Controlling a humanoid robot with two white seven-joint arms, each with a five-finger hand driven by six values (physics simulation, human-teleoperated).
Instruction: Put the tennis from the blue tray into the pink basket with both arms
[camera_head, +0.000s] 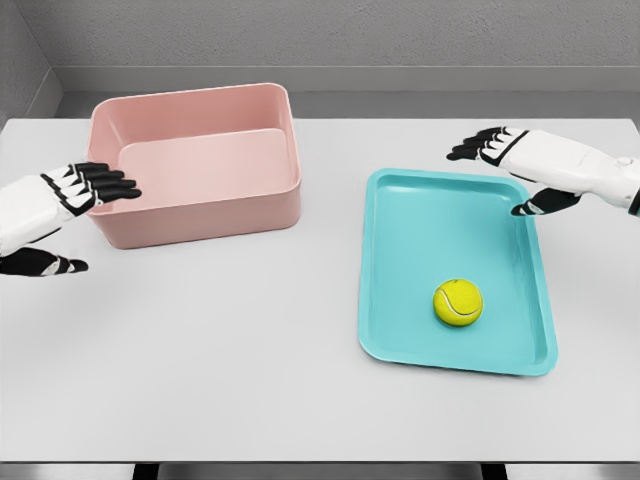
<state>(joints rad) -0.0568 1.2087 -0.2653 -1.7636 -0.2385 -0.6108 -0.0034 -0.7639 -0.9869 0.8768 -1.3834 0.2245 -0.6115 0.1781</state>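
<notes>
A yellow-green tennis ball (458, 302) lies in the near part of the blue tray (420, 210) on the right side of the white table. The pink basket (200, 215) stands at the back left, and nothing shows inside it. My right hand (505, 175) hovers over the tray's far right corner, fingers spread, well behind the ball and holding nothing. My left hand (85, 215) hangs beside the basket's left wall, fingers extended toward it, holding nothing.
The table (230, 360) is white with its front edge near the bottom of the view. A grey wall runs behind it. A gap of tabletop separates basket and tray.
</notes>
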